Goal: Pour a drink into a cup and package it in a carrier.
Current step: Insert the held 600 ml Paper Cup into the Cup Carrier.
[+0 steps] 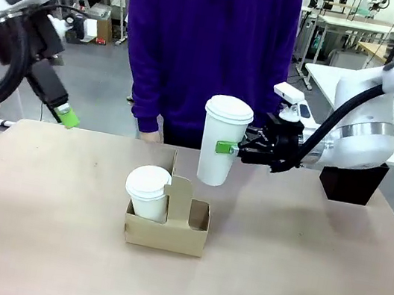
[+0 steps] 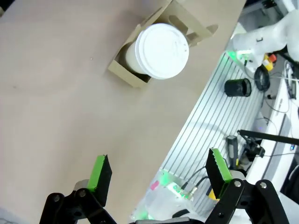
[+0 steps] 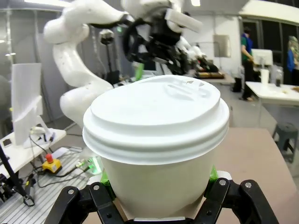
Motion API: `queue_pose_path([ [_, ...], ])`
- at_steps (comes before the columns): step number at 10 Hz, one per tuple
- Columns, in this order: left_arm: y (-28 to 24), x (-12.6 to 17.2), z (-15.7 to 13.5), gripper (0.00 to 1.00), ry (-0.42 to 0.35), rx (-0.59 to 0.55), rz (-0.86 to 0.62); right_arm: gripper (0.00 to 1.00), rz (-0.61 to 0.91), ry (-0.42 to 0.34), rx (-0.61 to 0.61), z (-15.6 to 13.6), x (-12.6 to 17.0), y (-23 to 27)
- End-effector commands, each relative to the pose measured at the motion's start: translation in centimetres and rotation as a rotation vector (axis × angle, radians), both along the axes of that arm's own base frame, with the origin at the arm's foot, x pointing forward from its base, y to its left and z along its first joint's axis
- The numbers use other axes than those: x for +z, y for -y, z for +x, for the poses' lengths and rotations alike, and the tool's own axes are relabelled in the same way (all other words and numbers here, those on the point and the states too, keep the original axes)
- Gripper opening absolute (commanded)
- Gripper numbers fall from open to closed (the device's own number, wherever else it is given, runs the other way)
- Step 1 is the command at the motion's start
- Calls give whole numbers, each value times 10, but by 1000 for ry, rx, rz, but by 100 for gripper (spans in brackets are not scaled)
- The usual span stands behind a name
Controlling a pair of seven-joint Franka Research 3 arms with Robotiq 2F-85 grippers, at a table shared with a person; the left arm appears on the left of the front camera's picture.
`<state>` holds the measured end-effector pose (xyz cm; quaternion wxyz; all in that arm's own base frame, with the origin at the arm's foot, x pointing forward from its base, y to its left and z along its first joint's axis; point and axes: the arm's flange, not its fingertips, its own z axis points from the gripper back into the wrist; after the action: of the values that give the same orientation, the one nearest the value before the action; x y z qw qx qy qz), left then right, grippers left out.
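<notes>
Front view: right tool [image 1: 236,149] grips a tall lidded white paper cup [image 1: 224,141] above the beige counter [image 1: 327,275], right of the brown cardboard carrier [image 1: 166,227], which already holds one lidded cup [image 1: 148,191]. Left tool [image 2: 159,175] spread, idle. Remaining, in my judgement: seating the second cup.

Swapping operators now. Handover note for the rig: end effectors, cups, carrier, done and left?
Right end effector: shut on the lidded cup, held upright in the air above the table, behind and right of the carrier.
Left end effector: open, holding nothing, raised at the table's left side.
Done: another lidded cup stands in the carrier's left compartment.
Left: lower the held cup into the right compartment, which looks free, then release.
</notes>
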<state>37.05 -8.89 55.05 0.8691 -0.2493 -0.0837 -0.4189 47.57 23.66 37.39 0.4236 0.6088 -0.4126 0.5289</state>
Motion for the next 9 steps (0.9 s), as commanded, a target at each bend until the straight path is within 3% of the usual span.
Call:
queue_pose_path([
  [1,-17,-15,-5,100,49,-56,-94,80,47,-1,69,8,-12,-10],
  [5,-48,-51,4,100,202,-72,-188,80,67,-28,132,-2,-41,-17],
  [9,-60,-73,6,100,285,-186,-212,80,70,-34,128,-3,-71,-26],
])
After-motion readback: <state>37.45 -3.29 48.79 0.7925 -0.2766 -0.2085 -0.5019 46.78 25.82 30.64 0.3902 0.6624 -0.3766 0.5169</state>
